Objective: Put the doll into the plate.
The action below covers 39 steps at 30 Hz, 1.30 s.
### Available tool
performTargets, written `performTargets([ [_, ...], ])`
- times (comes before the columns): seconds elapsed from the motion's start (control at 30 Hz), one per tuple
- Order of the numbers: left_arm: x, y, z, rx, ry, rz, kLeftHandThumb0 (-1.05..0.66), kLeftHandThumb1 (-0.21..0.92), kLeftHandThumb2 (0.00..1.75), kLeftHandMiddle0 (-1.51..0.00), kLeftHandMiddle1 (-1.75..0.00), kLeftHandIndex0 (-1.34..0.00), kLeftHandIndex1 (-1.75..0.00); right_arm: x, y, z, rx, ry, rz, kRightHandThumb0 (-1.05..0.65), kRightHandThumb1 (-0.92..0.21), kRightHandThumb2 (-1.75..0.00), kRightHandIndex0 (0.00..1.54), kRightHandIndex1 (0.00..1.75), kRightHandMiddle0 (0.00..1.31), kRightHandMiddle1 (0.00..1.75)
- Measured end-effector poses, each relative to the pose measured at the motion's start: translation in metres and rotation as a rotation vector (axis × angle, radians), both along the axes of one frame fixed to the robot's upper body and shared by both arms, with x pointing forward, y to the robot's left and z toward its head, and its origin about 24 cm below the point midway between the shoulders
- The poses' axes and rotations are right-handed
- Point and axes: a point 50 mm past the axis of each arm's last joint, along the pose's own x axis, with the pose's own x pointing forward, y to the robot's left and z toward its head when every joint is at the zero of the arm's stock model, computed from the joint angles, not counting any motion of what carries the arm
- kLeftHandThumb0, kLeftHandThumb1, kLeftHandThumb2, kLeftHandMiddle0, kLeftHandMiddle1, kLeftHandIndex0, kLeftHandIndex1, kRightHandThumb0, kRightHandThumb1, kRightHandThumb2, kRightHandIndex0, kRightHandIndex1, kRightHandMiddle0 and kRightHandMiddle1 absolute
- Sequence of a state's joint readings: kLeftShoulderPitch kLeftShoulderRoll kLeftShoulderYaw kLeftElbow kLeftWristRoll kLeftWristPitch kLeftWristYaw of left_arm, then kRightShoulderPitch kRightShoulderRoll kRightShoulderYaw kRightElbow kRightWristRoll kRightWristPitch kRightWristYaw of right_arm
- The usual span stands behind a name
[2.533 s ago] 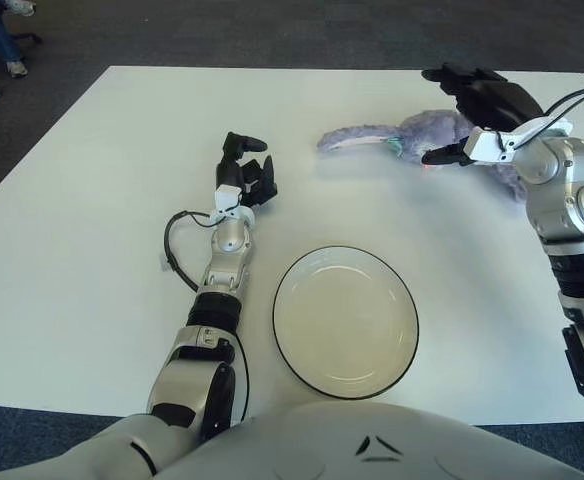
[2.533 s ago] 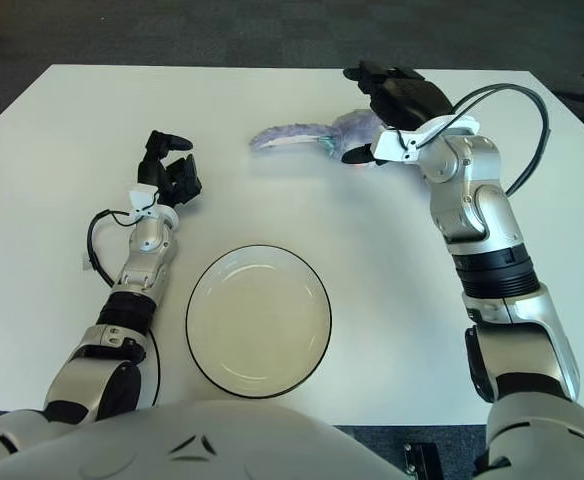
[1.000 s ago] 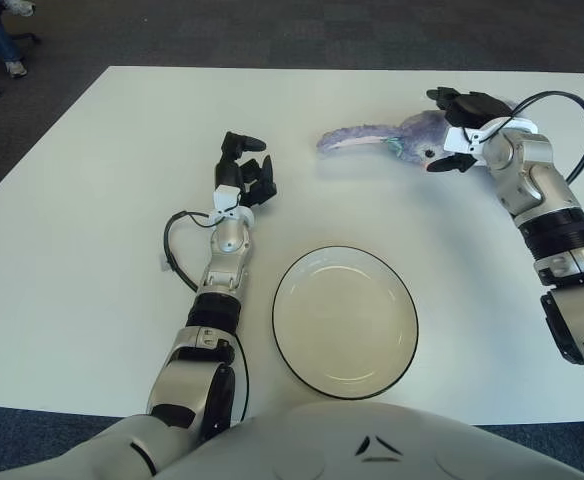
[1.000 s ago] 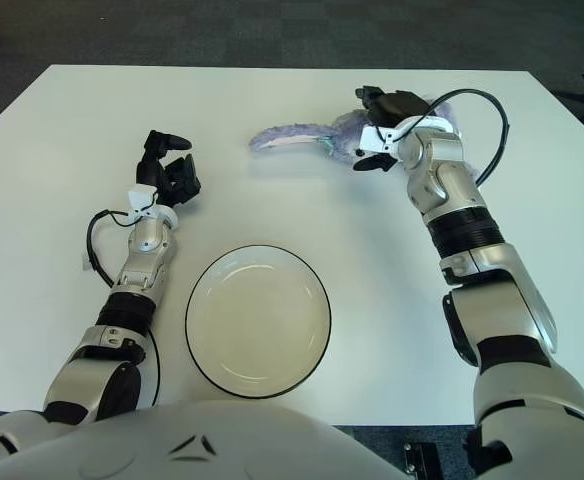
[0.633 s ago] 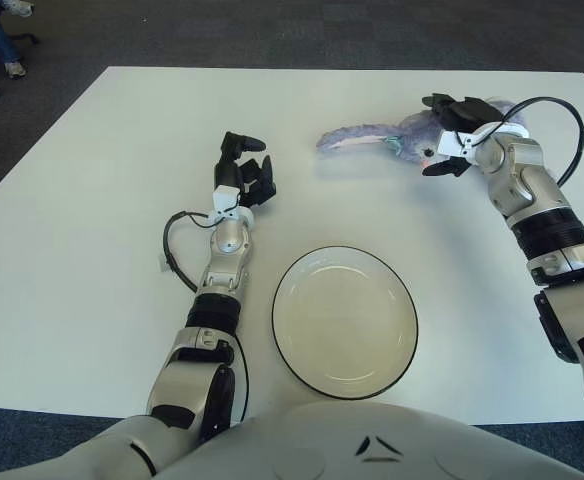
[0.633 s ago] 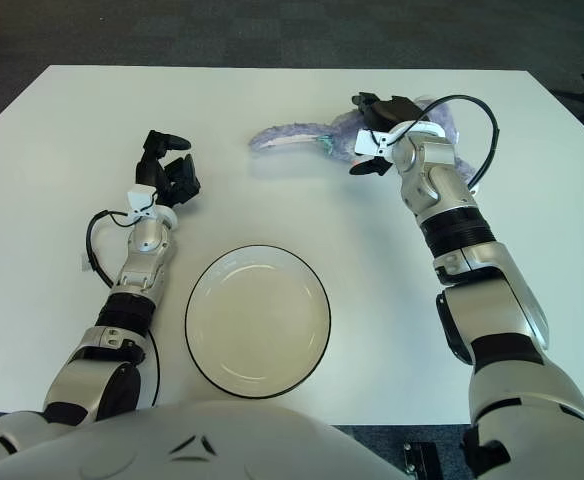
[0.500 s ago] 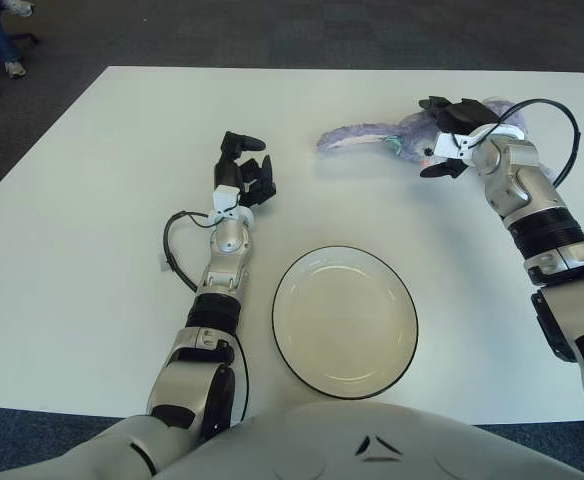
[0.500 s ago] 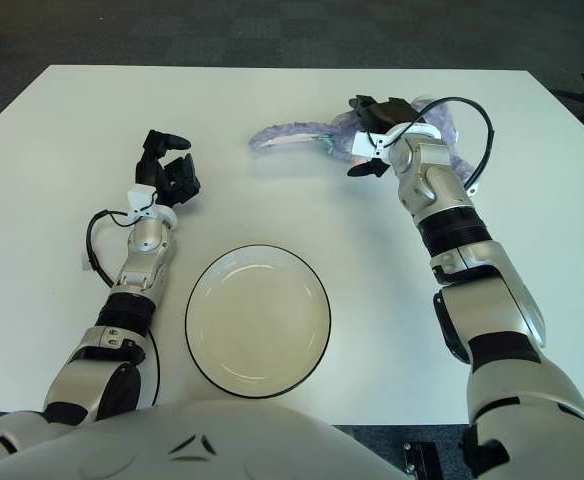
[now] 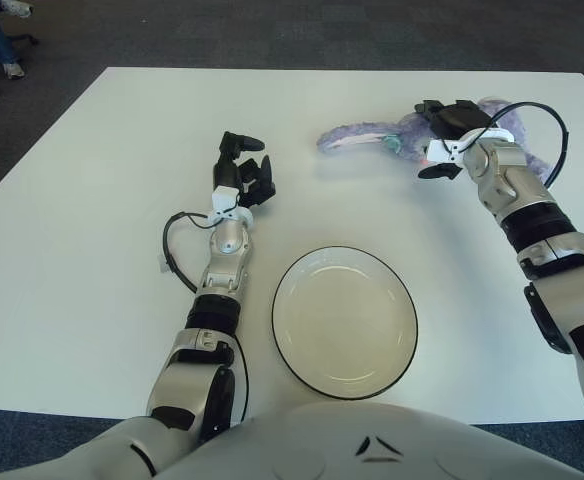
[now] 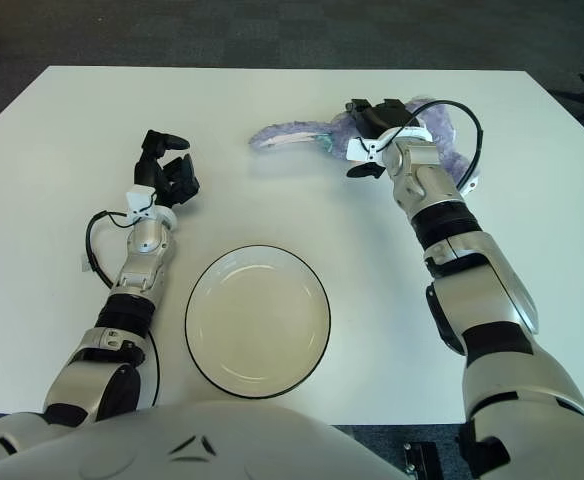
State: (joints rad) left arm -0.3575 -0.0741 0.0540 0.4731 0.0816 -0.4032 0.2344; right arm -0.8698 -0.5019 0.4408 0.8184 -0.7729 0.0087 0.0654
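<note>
No legible text, label, brand, number or sign found on any surface in either eye view

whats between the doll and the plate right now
Nothing: only bare white table separates the purple doll from the plate, clearest in the left eye view. The right hand is at the doll.

We see the right hand lower from above the doll onto its head, the arm stretching out over the desk.
</note>
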Motion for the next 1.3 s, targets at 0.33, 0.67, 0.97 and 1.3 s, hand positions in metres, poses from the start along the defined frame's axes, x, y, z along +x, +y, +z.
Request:
performTargets([
  [0.33, -0.001, -0.001, 0.001, -0.005, -0.009, 0.011, -0.39, 0.62, 0.93, -1.04, -1.75, -0.38, -1.75, 0.006, 0.000, -0.019, -0.071, -0.076, -0.029, -0.09, -0.13, -1.15, 0.03, 0.65, 0.00, 0.54],
  [0.67, -0.002, -0.001, 0.002, -0.004, -0.017, 0.014, -0.39, 0.62, 0.93, -1.05, -1.75, -0.38, -1.75, 0.003, -0.002, -0.031, -0.091, -0.129, -0.043, 0.02, -0.09, -1.22, 0.00, 1.05, 0.00, 0.72],
  [0.97, -0.002, -0.001, 0.003, -0.005, -0.029, 0.013, -0.39, 0.61, 0.94, -1.06, -1.75, -0.39, -1.75, 0.001, 0.001, -0.032, -0.060, -0.194, -0.052, 0.22, -0.12, -1.33, 0.00, 1.39, 0.00, 0.99],
  [1.3, -0.002, -0.001, 0.004, -0.004, -0.040, 0.010, -0.40, 0.61, 0.94, -1.06, -1.75, -0.39, -1.75, -0.002, -0.002, -0.038, 0.006, -0.235, -0.089, 0.38, -0.46, -1.10, 0.38, 1.73, 0.05, 1.63],
])
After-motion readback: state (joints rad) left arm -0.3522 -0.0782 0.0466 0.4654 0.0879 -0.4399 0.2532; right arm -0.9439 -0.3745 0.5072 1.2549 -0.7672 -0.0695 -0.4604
